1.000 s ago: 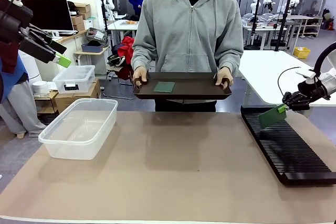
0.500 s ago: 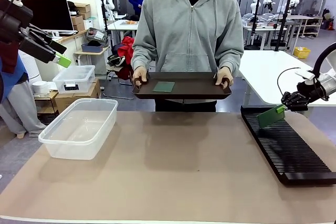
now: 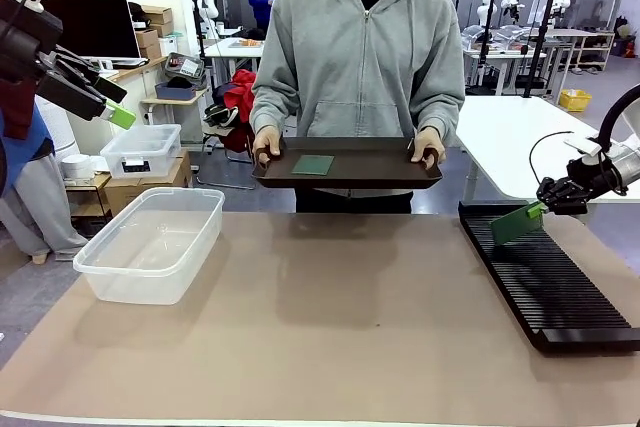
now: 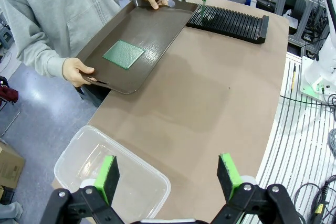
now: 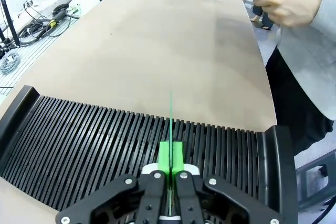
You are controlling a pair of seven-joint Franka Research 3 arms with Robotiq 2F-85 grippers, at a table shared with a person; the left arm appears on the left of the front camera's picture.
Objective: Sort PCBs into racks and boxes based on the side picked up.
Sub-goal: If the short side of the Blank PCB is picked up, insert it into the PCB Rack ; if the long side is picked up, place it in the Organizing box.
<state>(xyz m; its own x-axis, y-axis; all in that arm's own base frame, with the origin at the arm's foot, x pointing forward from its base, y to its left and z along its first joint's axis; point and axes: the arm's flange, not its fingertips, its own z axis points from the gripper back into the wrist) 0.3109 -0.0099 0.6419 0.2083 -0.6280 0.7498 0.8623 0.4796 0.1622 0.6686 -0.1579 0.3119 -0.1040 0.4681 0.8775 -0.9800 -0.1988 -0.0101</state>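
Pinches one PCB (image 3: 518,222) edge-on in closed right gripper (image 3: 548,205), low over rack (image 3: 545,282) far slots; holds left gripper (image 3: 115,102) high above tub (image 3: 150,277), jaws spread wide, empty.

The front view sits fixed at the robot's edge of the worktop (image 3: 330,317), a little above it, facing straight across at the person (image 3: 355,57) on the far side. The left wrist view rides high behind the left pincer (image 4: 169,174), looking steeply down over the tub (image 4: 86,153) and diagonally across to the tray (image 4: 157,30) and rack (image 4: 231,22). The right wrist view hangs close above that rack behind the right pincer (image 5: 170,155), the clamped PCB (image 5: 170,109) edge-on. All three share rack, worktop and person
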